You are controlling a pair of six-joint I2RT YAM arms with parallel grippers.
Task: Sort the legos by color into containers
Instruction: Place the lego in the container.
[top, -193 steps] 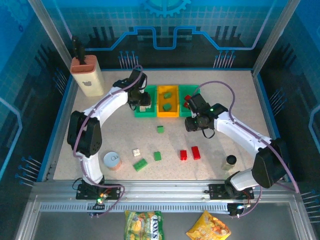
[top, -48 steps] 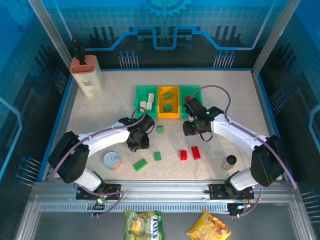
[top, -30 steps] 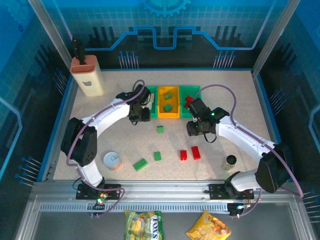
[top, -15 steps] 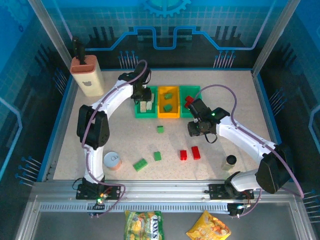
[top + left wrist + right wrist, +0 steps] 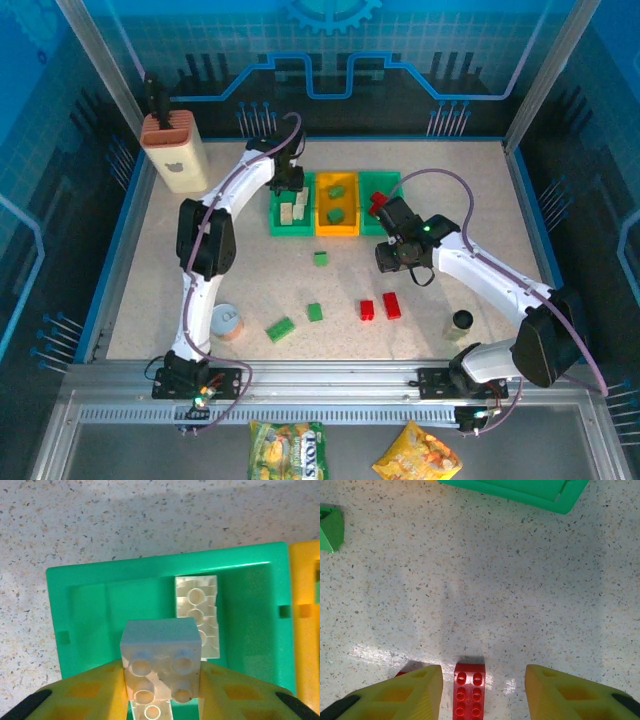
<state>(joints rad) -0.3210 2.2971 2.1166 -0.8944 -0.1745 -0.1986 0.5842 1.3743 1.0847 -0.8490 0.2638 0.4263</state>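
Left gripper (image 5: 161,672) is clamped on a cream brick (image 5: 159,642), studs toward the camera, held over the left tray (image 5: 165,560). A second cream brick (image 5: 196,615) lies flat in that tray just beyond it. In the top view the gripper sits over the tray's far end.

Changes: 1.6 s back this gripper was down on the table among the loose bricks. The cream brick lying on the table 6.4 s ago is gone from there. The right arm has hardly shifted in the last half second.

Left tray holds cream bricks only. Orange tray (image 5: 336,231) holds two green bricks (image 5: 337,190). Right tray (image 5: 378,183) holds a red piece (image 5: 377,202), partly behind the right arm.

Three loose green bricks (image 5: 320,258) lie on the table in front of the trays.

Right gripper (image 5: 482,669) has its jaws wide apart, well above the table. A red brick (image 5: 470,690) lies on the table well below the fingers, touching neither. A second red one (image 5: 402,673) peeks out behind the finger on the picture's left.
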